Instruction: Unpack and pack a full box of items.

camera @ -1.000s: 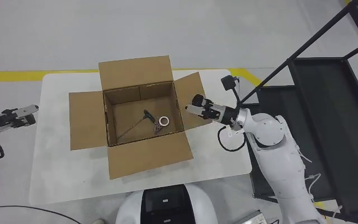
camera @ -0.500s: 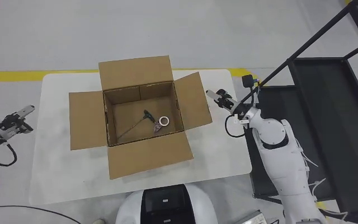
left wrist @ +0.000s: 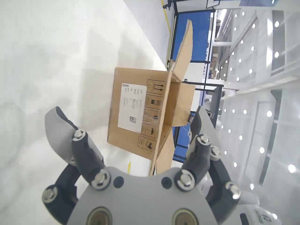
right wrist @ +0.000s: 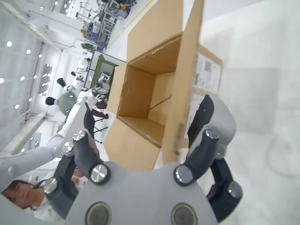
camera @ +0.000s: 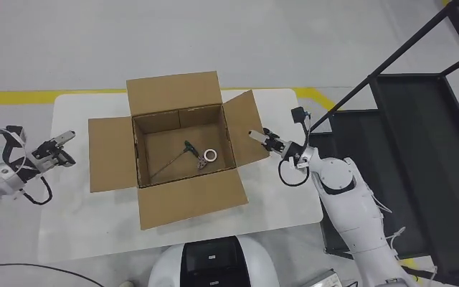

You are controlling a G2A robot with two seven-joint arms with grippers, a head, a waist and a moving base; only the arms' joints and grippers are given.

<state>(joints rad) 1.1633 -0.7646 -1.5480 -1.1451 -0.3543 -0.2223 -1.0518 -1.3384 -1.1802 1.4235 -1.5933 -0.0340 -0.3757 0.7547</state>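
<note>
An open cardboard box (camera: 179, 113) stands mid-table with all flaps folded out. On its floor lie a small tape roll (camera: 210, 154) and a dark T-handled tool (camera: 189, 147) with a long thin shaft. My right gripper (camera: 257, 136) is open at the box's right flap (camera: 244, 122). In the right wrist view that flap (right wrist: 185, 47) runs between the spread fingers of the gripper (right wrist: 146, 113); contact is unclear. My left gripper (camera: 64, 147) hangs open over the table, left of the left flap (camera: 111, 154), facing the labelled box side (left wrist: 138, 106) with nothing between its fingers (left wrist: 58, 122).
The white table (camera: 79, 215) has bare room to the left and in front of the box. A black metal rack (camera: 401, 143) stands close to the table's right side. A yellow floor line (camera: 43, 95) runs behind the table.
The right gripper drew back from the right flap, then returned to it. The left gripper came in from the table's left edge toward the box.
</note>
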